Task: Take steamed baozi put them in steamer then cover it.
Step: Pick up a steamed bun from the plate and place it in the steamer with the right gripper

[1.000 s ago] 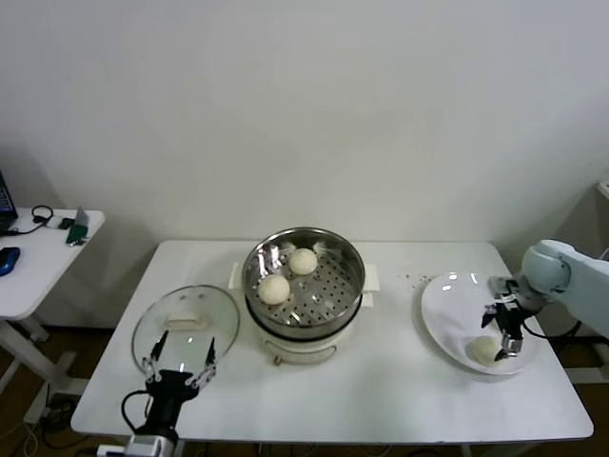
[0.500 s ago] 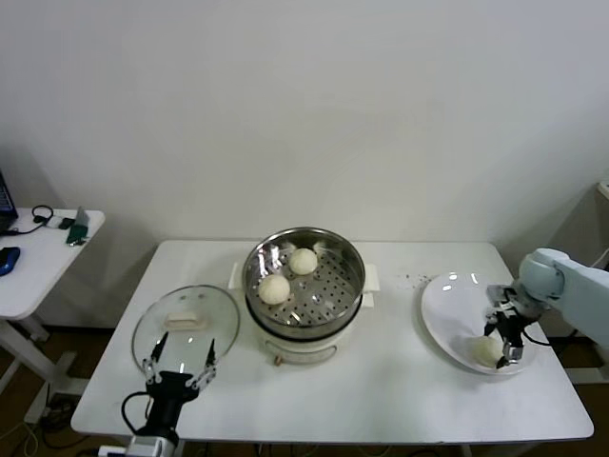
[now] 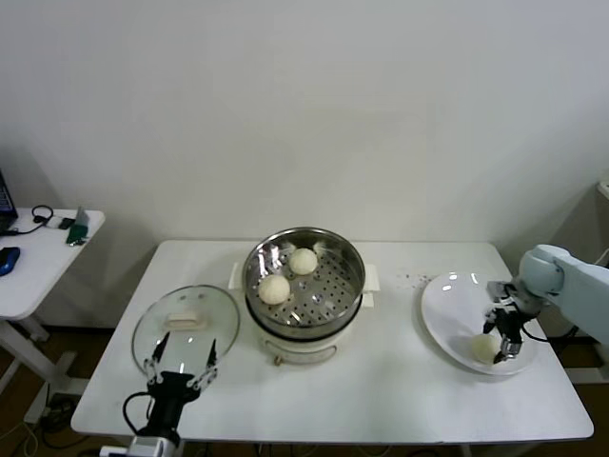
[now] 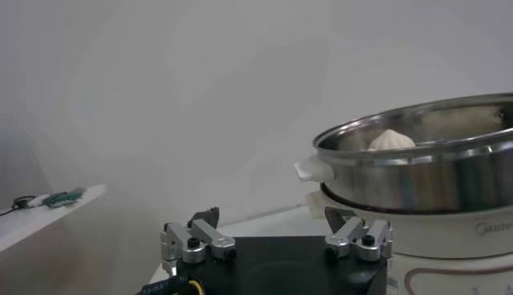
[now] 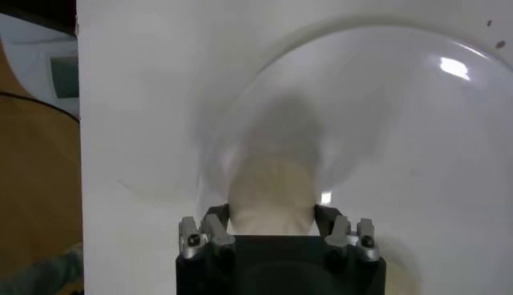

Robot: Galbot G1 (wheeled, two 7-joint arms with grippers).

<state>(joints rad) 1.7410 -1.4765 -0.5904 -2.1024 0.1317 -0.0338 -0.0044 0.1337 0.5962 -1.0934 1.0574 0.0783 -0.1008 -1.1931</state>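
Note:
Two steamed baozi (image 3: pixel 304 261) lie on the perforated tray of the steel steamer (image 3: pixel 354 286) at mid table. A third baozi (image 3: pixel 484 348) rests on the white plate (image 3: pixel 447 305) at the right. My right gripper (image 3: pixel 500 345) is down on that plate, and in the right wrist view its fingers press both sides of the baozi (image 5: pixel 269 192), the right gripper (image 5: pixel 270 215) shut on it. The glass cover (image 3: pixel 186 324) lies flat on the table left of the steamer. My left gripper (image 3: pixel 179 367) hangs open just in front of the cover, holding nothing, its fingers spread wide as the left gripper (image 4: pixel 271 216) faces the back wall.
A small side table (image 3: pixel 38 257) with cables and a mouse stands off to the left. A few dark crumbs (image 3: pixel 416 279) dot the table behind the plate. The table's right edge runs close to the right of the plate.
The right gripper's fingers have closed from wide open onto the baozi on the plate, and the wrist has shifted slightly. The left arm has stayed still.

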